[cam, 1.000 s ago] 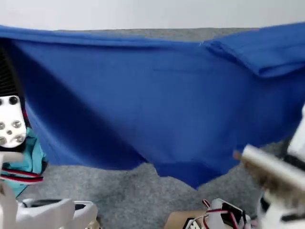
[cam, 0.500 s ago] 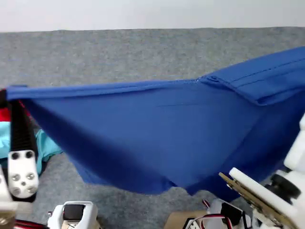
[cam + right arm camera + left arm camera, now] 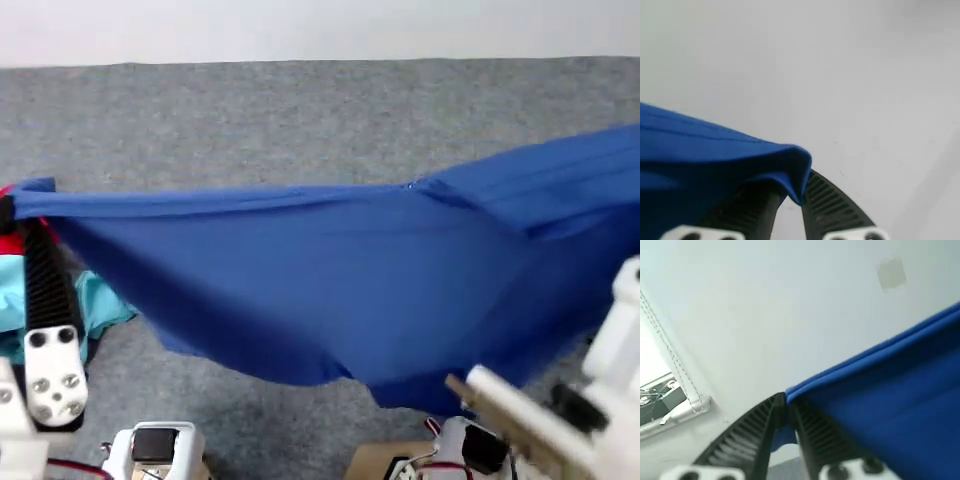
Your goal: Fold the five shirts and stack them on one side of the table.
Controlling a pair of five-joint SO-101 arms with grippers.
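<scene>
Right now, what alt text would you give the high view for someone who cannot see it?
A wide blue fabric shirt hangs stretched in the air across the grey felt-covered table, one corner pinched in the left claw and its other end running off the frame. Teal cloth lies bunched under that arm.

Table (image 3: 300, 110) carried a grey, felt-like cover that ran back to a plain white wall (image 3: 300, 30). Left wrist view: more white wall, bearing a small pale square patch (image 3: 891, 274). A bright window (image 3: 650, 360) sat at one edge, with a beaded cord (image 3: 671, 357) hanging along its frame and a white ledge (image 3: 677, 415) beneath. Right wrist view: a bare white surface (image 3: 850, 75), unevenly lit
</scene>
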